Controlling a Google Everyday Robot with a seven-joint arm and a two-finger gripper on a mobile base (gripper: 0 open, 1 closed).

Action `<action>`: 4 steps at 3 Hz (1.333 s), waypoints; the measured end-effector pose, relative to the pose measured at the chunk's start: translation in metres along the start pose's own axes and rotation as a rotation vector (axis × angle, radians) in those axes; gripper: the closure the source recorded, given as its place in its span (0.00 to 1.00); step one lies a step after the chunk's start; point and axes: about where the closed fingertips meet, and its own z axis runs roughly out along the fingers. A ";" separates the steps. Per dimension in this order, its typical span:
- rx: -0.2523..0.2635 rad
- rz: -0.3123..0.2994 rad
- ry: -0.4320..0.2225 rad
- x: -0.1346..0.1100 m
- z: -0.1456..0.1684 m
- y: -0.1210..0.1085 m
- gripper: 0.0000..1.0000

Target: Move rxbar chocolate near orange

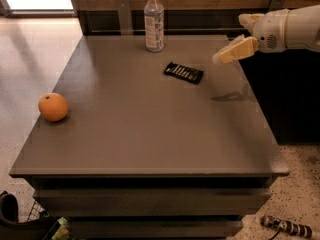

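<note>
The rxbar chocolate (184, 72), a flat black wrapper with white markings, lies on the grey table (150, 134) toward the back right. The orange (53, 107) sits near the table's left edge, far from the bar. My gripper (229, 39) comes in from the right and hovers above the table's right edge, to the right of the bar and apart from it. It is open and empty, and one beige finger (234, 51) points down-left toward the bar.
A clear plastic bottle (154, 21) with a white cap stands upright at the table's back edge, behind the bar. A wooden wall runs behind the table. A dark cabinet stands to the right. Small objects lie on the floor at the front.
</note>
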 end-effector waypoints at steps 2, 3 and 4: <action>-0.031 0.015 -0.013 0.008 0.015 0.005 0.00; -0.068 0.035 -0.037 0.021 0.037 0.009 0.00; -0.107 0.055 -0.057 0.035 0.062 0.012 0.00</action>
